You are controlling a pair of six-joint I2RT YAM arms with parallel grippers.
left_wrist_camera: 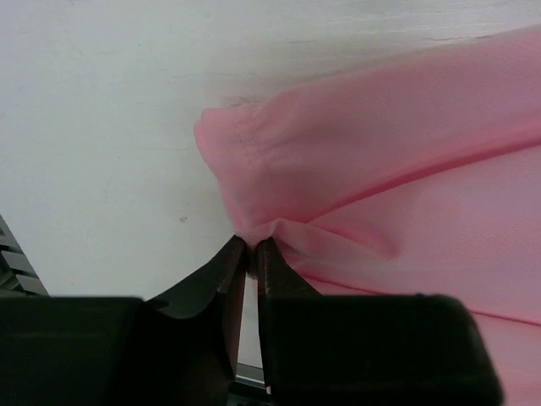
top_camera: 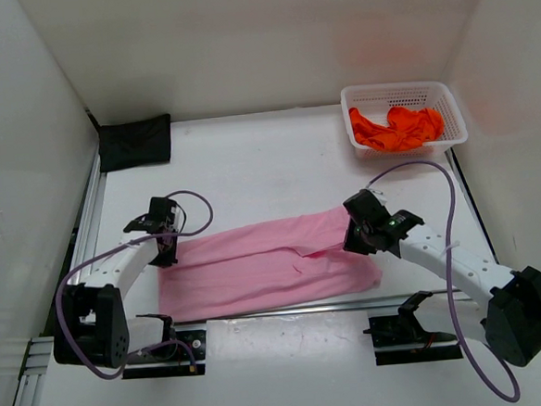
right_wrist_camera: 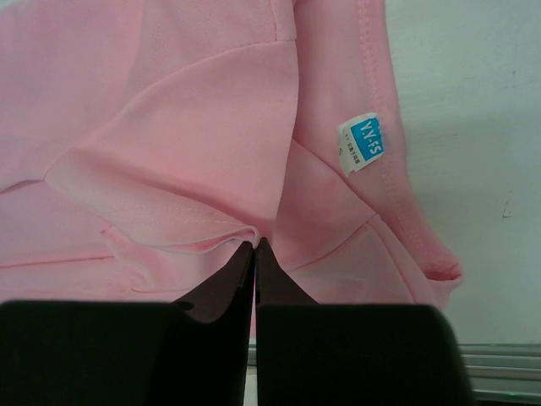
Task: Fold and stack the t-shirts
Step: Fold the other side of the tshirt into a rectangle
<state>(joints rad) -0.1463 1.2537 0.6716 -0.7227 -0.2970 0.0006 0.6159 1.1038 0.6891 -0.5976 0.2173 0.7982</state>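
Here: basket [top_camera: 402, 89] holds orange-red t-shirt [top_camera: 397, 127]; right pincer [right_wrist_camera: 254, 245] pinches pink t-shirt [right_wrist_camera: 169, 127]; left pincer [left_wrist_camera: 251, 244] unclear.

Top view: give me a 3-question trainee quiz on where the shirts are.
1. True or false: the orange shirt lies in the basket.
2. What sits at the table's far-left corner? A black shirt; B blue shirt; C box.
3. Fill in: the right fingers are shut on the ___ shirt.
Key: 1 true. 2 A. 3 pink; the pink shirt is stretched out between the two arms.
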